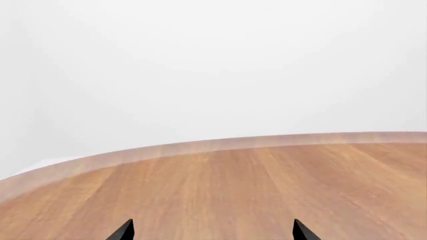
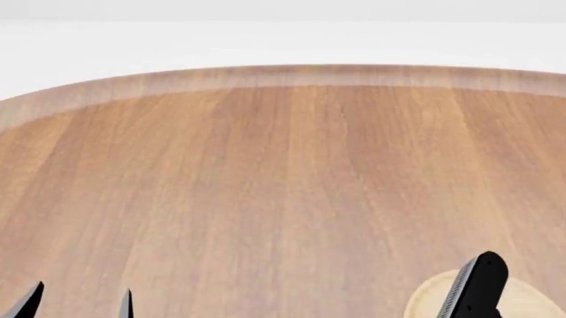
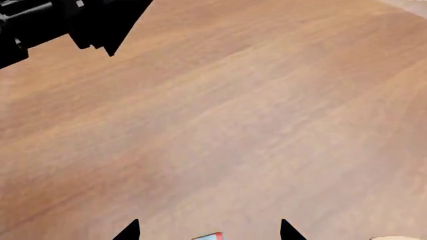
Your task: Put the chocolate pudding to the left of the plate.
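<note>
Left gripper (image 1: 213, 231) fingers spread over bare wooden desk (image 2: 283, 185). Right gripper (image 3: 208, 231) fingers parted too — chocolate pudding (image 3: 208, 236) just between the tips, ungrasped. Plate (image 2: 425, 298) close by, partly hidden behind right arm.

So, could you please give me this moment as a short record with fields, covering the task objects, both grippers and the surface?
surface: round wooden table, far edge in view
plate: light-wood disc at the head view's lower right, partly hidden by the right arm
chocolate pudding: only a blue-and-red corner shows, between the right fingers
right gripper: open, fingers apart either side of the pudding, not closed on it
left gripper: open, over bare wood, holding nothing
placement: not yet done
</note>
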Available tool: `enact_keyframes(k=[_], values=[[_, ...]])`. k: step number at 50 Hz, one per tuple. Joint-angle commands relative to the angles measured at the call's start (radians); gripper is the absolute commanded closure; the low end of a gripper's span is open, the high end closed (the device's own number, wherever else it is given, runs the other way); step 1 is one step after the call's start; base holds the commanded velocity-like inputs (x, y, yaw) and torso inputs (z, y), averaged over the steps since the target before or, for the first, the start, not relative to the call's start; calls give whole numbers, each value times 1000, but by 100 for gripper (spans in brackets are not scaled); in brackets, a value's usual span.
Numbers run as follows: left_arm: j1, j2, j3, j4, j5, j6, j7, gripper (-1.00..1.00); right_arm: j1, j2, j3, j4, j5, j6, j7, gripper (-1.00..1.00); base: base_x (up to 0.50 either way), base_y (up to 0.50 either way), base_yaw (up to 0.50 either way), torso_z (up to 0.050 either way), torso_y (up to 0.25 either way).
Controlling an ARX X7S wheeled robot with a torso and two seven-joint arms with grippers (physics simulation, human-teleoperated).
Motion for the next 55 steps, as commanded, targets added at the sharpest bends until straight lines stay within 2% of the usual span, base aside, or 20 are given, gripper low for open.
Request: enact_keyframes(k=[1, 25, 39, 55], values=[[-1, -4, 5, -1, -2, -1, -2, -100, -29, -20, -39, 42, -43, -40, -13, -100, 0, 0, 0, 0, 0], [-2, -9, 15, -1, -3, 0, -10, -100, -104, -43, -97, 130, -111, -120, -30, -100, 0, 0, 0, 0, 0], [-6, -12, 20, -5, -2, 2, -14, -100, -124, -39, -72, 204, -131, -171, -21, -100, 0, 0, 0, 0, 0], [-7, -15, 28, -5, -3, 2, -18, -100, -124, -80, -112, 287, -160, -205, -43, -100, 0, 0, 0, 0, 0]])
